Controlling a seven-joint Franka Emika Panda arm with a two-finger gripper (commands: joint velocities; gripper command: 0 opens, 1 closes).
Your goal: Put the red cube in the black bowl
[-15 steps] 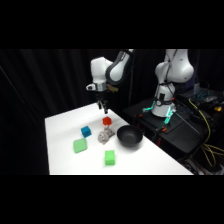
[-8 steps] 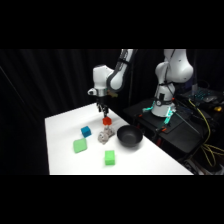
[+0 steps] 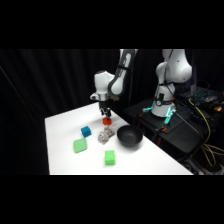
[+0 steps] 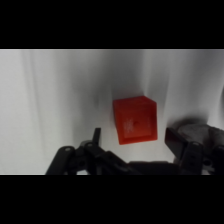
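The red cube [image 3: 106, 121] sits on the white table [image 3: 65, 125], just left of the black bowl [image 3: 129, 136]. My gripper [image 3: 105, 115] hangs directly above the cube, close to it. In the wrist view the red cube [image 4: 134, 119] lies on the table between my two fingers; the left fingertip [image 4: 95, 134] and the right one [image 4: 186, 141] stand wide apart on either side. The gripper [image 4: 139, 135] is open and holds nothing. The bowl does not show in the wrist view.
A blue cube [image 3: 86, 131] lies left of the red one. Two green blocks [image 3: 79, 145] [image 3: 110, 157] lie nearer the front. A small grey crumpled object [image 3: 103, 136] sits between the red cube and the bowl. The arm's base [image 3: 162, 105] stands on a dark stand at the right.
The gripper has moved slightly right and come down toward the red cube. The cube and the other objects have stayed in place.
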